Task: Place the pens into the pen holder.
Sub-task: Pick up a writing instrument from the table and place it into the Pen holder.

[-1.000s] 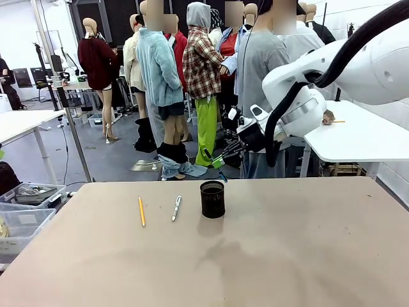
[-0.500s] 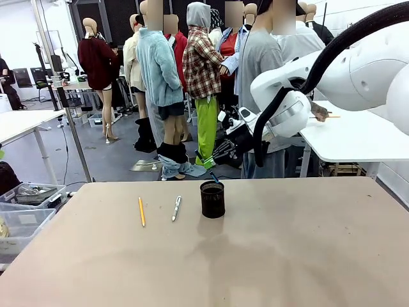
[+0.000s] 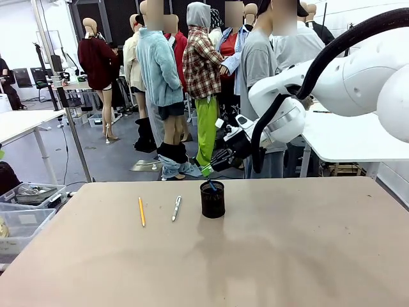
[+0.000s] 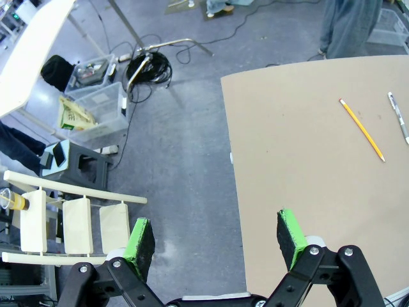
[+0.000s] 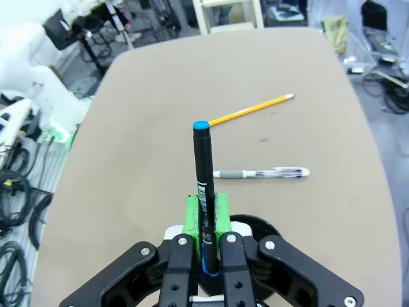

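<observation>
The black mesh pen holder [image 3: 212, 199] stands upright near the table's far middle. Just above it my right gripper [image 3: 216, 161] is shut on a dark blue pen [image 3: 210, 183], which slants down with its lower end at the holder's mouth. In the right wrist view the pen [image 5: 203, 185] sticks out past the green pads [image 5: 192, 214], blue end first. A yellow pencil [image 3: 141, 211] and a silver-white pen [image 3: 176, 208] lie left of the holder, side by side; they are also the pencil [image 5: 250, 110] and pen [image 5: 261, 173]. My left gripper [image 4: 215, 240] hangs open over the table's edge, away from the pencil [image 4: 362, 130].
People stand beyond the far edge of the table [image 3: 287, 256]. Plastic bins [image 3: 25, 211] sit on the floor at the left, and a white table [image 3: 358, 137] stands at the right. Below the left gripper are floor, cables [image 4: 148, 64] and a white rack [image 4: 64, 217].
My right gripper has moved left and down with the dark blue pen, bringing its lower end from above and behind the holder to the holder's mouth. Pencil and silver pen have not moved.
</observation>
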### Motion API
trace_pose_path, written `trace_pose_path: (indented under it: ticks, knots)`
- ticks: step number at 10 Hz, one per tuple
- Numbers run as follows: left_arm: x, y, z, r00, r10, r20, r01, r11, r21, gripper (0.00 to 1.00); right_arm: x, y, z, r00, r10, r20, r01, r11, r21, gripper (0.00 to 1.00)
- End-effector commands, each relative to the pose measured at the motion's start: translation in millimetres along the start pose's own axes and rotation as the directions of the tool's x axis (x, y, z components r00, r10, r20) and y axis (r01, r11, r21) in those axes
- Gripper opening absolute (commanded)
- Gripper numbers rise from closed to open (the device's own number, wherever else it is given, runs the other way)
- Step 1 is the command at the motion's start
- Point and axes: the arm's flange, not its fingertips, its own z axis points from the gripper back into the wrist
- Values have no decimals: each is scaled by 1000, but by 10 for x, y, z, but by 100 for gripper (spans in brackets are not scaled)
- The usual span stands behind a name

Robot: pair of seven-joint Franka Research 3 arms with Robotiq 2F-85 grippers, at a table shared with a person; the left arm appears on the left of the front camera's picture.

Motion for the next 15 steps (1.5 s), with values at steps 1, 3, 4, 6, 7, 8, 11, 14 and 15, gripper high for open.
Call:
trace_pose_path:
  ticks: [1,3,4,6,7,8,11,14,15]
  knots:
    - [13,4,-10,1000,14,10,-14,1000,5,100,7,-111,-62,999,-12,-37,13,999,30,0]
    - [13,4,-10,1000,14,10,-14,1000,5,100,-108,-173,-151,997,-40,-64,43,998,37,4]
    - [13,4,-10,1000,14,10,-14,1000,5,100,-145,-161,-154,996,-44,-78,47,998,38,18]
    - [13,4,-10,1000,14,10,-14,1000,5,100,-213,-113,-91,996,-40,-75,43,999,31,58]
    - [13,4,-10,1000,14,10,-14,1000,5,100,-239,-67,-25,996,-54,-78,55,998,14,76]
    - [13,4,-10,1000,14,10,-14,1000,5,100,-265,22,80,994,-59,-87,57,998,-19,76]
    - [13,4,-10,1000,14,10,-14,1000,5,100,-439,616,830,943,-237,-233,142,921,-362,76]
    - [13,4,-10,1000,14,10,-14,1000,5,100,-641,1119,1618,793,-571,-215,306,677,-669,76]
    - [13,4,-10,1000,14,10,-14,1000,5,100,-693,1237,1860,736,-656,-167,357,586,-727,76]
